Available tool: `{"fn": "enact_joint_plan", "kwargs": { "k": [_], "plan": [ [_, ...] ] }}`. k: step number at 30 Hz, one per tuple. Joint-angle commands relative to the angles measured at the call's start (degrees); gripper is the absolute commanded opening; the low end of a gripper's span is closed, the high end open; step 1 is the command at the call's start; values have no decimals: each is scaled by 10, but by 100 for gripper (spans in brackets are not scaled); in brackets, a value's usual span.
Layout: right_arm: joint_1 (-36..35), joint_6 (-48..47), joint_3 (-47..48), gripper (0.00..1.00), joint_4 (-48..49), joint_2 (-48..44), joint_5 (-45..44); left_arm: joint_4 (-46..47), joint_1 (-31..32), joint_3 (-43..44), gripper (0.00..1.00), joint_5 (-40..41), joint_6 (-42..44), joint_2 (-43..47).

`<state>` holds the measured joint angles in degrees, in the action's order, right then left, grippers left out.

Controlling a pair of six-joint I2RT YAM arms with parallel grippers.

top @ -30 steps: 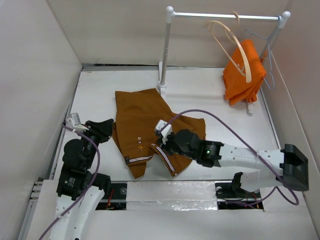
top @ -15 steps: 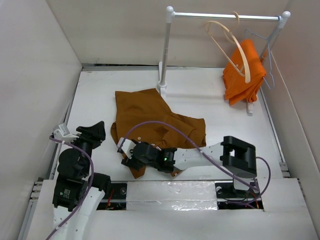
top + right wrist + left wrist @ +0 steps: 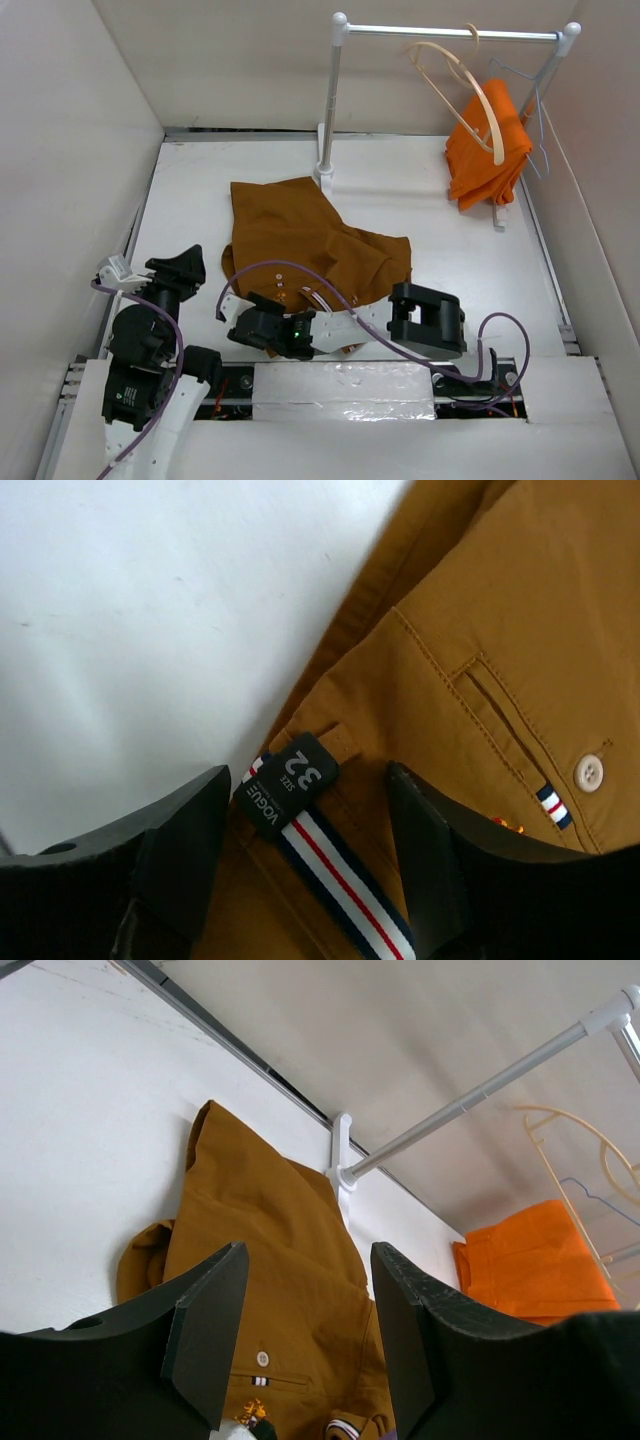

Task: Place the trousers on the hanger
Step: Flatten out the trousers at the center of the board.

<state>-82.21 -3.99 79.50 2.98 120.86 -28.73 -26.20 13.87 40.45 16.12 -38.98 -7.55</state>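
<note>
The rust-brown trousers (image 3: 300, 240) lie crumpled on the white table, waistband toward the near edge. The pale wooden hanger (image 3: 470, 95) hangs on the rail at the back right. My right gripper (image 3: 243, 322) is low over the near-left corner of the waistband. In the right wrist view it (image 3: 310, 850) is open, its fingers either side of the striped trim (image 3: 340, 880) and a black size label (image 3: 290, 780). My left gripper (image 3: 192, 260) is open and holds nothing, left of the trousers (image 3: 270, 1260) and pointing at them.
A bright orange garment (image 3: 487, 145) hangs on a thin wire hanger (image 3: 535, 110) at the right end of the rail (image 3: 450, 33). The rack's left post (image 3: 330, 110) stands just behind the trousers. White walls enclose the table on three sides.
Both grippers have opened. My right arm swung left along the waistband to its near-left corner. My left gripper pulled back to the left, away from the cloth.
</note>
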Motion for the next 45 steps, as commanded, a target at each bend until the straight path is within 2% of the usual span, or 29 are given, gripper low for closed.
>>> {"fn": "enact_joint_plan", "kwargs": {
  "k": [1, 2, 3, 6, 11, 12, 14, 16, 18, 22, 27, 31, 34, 37, 41, 45],
  "plan": [
    [-5, 20, 36, 66, -10, 5, -76, 17, 0, 3, 49, -6, 6, 10],
    [-5, 23, 36, 61, -11, 5, -82, 23, 0, 1, 49, -7, 6, 11],
    [-5, 27, 36, 47, -11, 4, -88, 23, 0, 2, 49, -7, 7, 11],
    [-5, 35, 29, 29, -5, -12, -89, 17, 0, 2, 49, -13, 8, 5],
    [-5, 28, -14, 28, 33, -83, -63, 24, 0, 1, 49, -24, 12, -11],
    [1, 22, -16, 24, 34, -98, -53, 25, 0, -1, 49, -34, 13, -17],
    [1, 24, -23, 8, 32, -113, -55, 36, 0, -9, 49, -43, 10, -20],
    [7, 28, -34, 1, 33, -139, -59, 40, 0, -12, 51, -56, 8, -28],
    [21, 25, -53, 0, 45, -161, -61, 42, 0, -19, 52, -71, 2, -33],
    [53, 17, -87, 0, 48, -239, -82, 83, 0, -52, 59, -122, -16, -50],
    [127, 2, -126, 0, 34, -379, -116, 155, 0, -125, 62, -181, -43, -92],
    [231, 14, -154, 0, 2, -494, -110, 192, 0, -169, 65, -181, -60, -120],
    [270, 14, -182, 0, -14, -590, -131, 228, 0, -205, 70, -175, -65, -140],
    [330, 13, -208, 0, -17, -662, -100, 258, 0, -232, 72, -174, -65, -190],
    [373, 27, -219, 0, -55, -699, -87, 317, 0, -259, 72, -156, -60, -276],
    [397, 38, -226, 0, -74, -726, -93, 323, 0, -268, 71, -118, -57, -325]
  ]
}}
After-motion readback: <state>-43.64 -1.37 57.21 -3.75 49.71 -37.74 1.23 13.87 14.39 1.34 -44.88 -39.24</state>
